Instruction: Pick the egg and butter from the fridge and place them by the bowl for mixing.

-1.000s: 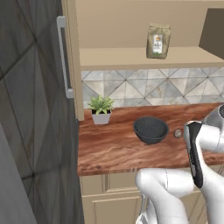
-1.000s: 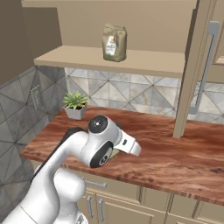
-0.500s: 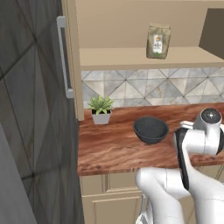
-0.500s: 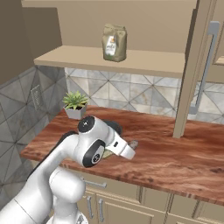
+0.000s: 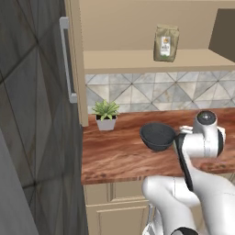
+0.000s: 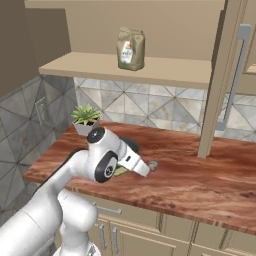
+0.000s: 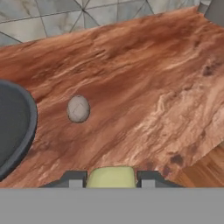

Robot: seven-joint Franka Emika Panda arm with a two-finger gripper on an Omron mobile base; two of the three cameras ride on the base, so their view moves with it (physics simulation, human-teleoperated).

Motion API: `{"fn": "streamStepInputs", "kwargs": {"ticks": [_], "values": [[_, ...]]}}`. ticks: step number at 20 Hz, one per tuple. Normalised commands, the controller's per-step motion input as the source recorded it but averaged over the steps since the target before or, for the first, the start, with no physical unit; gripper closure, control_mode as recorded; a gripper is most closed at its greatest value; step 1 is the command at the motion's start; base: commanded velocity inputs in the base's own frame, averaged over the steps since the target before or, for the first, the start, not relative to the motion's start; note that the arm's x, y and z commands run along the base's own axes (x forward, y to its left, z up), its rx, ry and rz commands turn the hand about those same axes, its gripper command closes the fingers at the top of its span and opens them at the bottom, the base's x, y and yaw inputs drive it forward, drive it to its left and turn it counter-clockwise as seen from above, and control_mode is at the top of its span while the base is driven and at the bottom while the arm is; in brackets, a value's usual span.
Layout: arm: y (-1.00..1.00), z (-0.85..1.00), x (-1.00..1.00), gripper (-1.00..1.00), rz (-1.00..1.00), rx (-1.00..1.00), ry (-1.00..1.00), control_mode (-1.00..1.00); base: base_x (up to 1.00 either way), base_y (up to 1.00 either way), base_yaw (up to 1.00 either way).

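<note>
The butter (image 7: 110, 176) is seen clamped between the two fingertips of the tool (image 7: 110, 178), above the counter (image 7: 144, 83). The egg (image 7: 78, 109) lies on the counter, just beside the rim of the bowl (image 7: 13, 123) but apart from it. In the left base view the bowl (image 5: 157, 135) is seen around the middle of the counter's depth, with a potted plant (image 5: 106, 114) nearer the back edge and the fridge (image 5: 32, 114) at the counter's left end. In the right base view the egg (image 6: 152, 164) is seen just beyond the wrist. A paper bag (image 6: 131, 48) stands upright on the shelf (image 6: 165, 71) above.
</note>
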Motion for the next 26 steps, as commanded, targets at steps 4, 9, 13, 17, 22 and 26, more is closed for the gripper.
{"fn": "streamStepInputs", "kwargs": {"ticks": [4, 9, 13, 17, 22, 26], "values": [[0.09, -0.28, 0.55, 1.00, -0.07, 0.07, 0.16, -1.00, 0.00, 0.00, 0.00], [0.00, -0.49, 0.47, 1.00, -0.02, 0.04, 0.07, -1.00, 0.00, 0.00, 0.00], [0.00, -0.46, 0.20, 1.00, -0.01, 0.06, 0.00, -1.00, 0.00, 0.00, 0.00], [-0.12, -0.48, 0.00, 1.00, -0.01, 0.08, -0.01, -1.00, 0.00, 0.00, 0.00], [-0.05, -0.06, 0.00, 1.00, -0.02, 0.00, -0.02, -1.00, 0.00, 0.00, 0.00], [-0.02, -0.08, 0.09, 1.00, 0.00, 0.00, -0.01, -1.00, 0.00, 0.00, 0.00]]}}
